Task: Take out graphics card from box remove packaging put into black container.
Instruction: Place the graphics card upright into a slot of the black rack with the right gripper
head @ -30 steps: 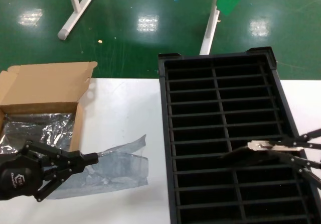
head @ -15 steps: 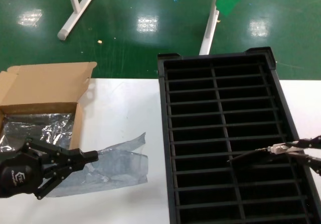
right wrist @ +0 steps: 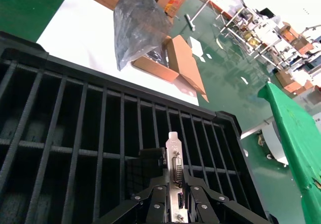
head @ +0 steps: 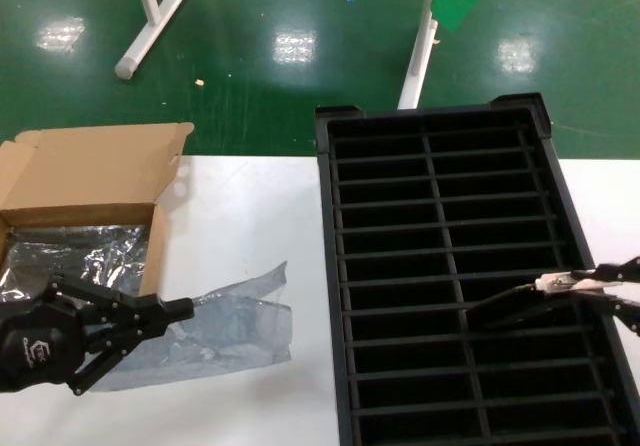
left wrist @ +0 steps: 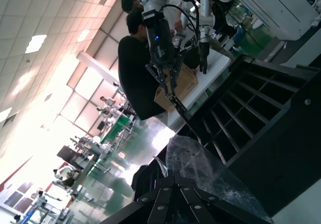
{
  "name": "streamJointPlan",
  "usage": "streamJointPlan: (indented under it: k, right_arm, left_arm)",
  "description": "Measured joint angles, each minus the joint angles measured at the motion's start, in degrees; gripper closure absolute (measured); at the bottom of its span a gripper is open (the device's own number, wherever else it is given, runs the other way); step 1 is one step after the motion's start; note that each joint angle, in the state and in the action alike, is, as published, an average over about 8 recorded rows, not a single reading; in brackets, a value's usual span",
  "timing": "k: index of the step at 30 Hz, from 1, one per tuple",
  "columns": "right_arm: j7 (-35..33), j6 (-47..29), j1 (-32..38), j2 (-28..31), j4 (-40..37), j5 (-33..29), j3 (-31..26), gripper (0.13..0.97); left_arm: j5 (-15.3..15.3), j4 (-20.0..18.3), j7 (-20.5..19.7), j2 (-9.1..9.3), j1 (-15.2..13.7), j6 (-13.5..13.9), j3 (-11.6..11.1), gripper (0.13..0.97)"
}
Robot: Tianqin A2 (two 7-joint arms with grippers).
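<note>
Graphics card, thin and dark with a silver metal bracket [head: 520, 301], hangs tilted over the long black slotted plastic crate [head: 440, 266], clamped by the right gripper [head: 610, 286]. Beside that crate, the left gripper [head: 175, 311] pinches the crinkly grey plastic bag [head: 235, 321] near the brown cardboard carton [head: 90, 181].

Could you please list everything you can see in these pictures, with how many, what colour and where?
black container: one, black, on the table's right side.
graphics card: one, dark with a silver bracket, held over a right-column slot.
box: one, brown, open, at the table's far left.
packaging: one, translucent grey, between box and container.
table: one, white.
stand legs: white, on the green floor beyond.
left claw: black, shut on the packaging.
right claw: black, shut on the card's bracket.
</note>
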Motion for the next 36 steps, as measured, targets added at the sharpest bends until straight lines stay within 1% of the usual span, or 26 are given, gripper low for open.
streamJointPlan:
  k: [16, 25, 36]
  right_arm:
    - [1.2, 0.6, 1.9, -0.3, -1.1, -0.7, -2.6, 0.909]
    - [1.4, 0.0, 3.2, 0.3, -1.5, -1.7, -4.3, 0.909]
    - [2.2, -1.1, 6.7, 1.3, -2.2, -3.4, -6.7, 0.91]
  left_arm:
    - [0.0, 3.0, 0.3, 0.92, -1.5, 0.0, 1.0, 0.954]
    - [0.0, 4.4, 0.4, 1.84, -2.4, 0.0, 1.7, 0.954]
    - [0.0, 6.4, 0.6, 3.05, -3.3, 0.0, 2.5, 0.954]
